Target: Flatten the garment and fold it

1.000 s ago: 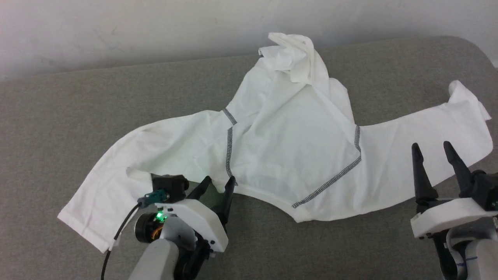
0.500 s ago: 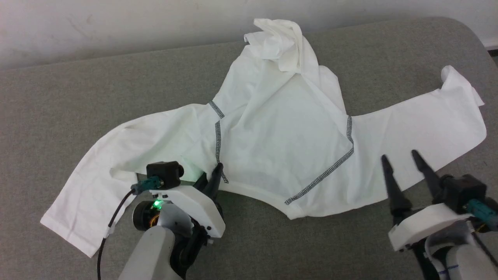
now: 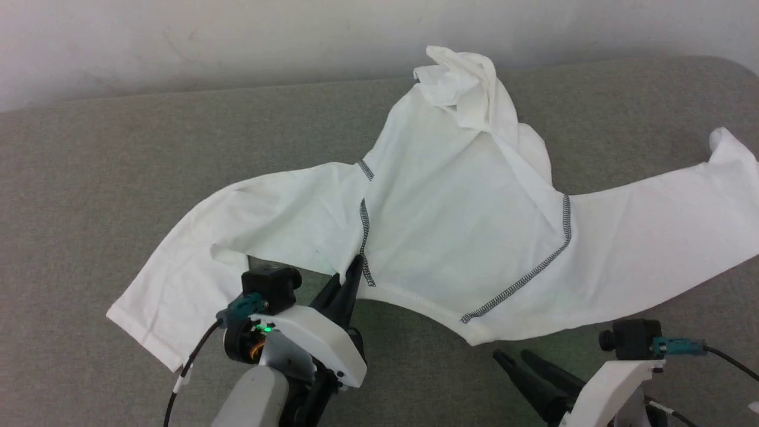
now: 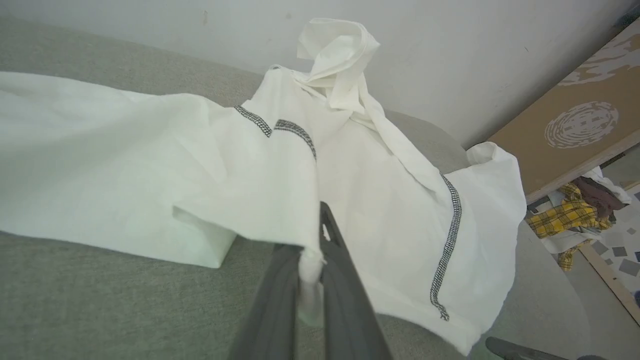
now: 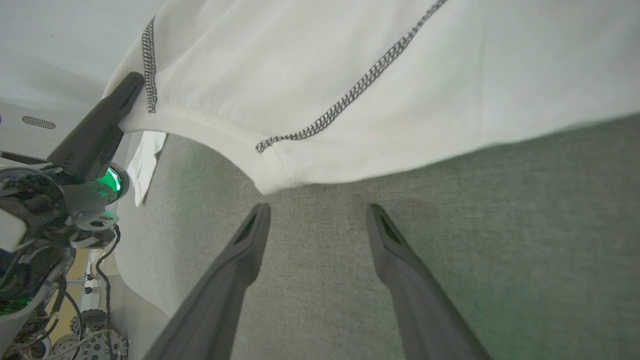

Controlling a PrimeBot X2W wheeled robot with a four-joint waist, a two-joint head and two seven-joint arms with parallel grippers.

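White shirt (image 3: 462,225) on a grey table (image 3: 89,178). My left hand (image 3: 351,274) pinches its edge; my right hand (image 5: 317,210) is open nearby.

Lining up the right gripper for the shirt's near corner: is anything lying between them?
Nothing visible does. The right gripper is open, aimed at the near corner of the garment, with just bare grey surface between them. The left gripper is shut on the garment's edge, off to the side of that path.
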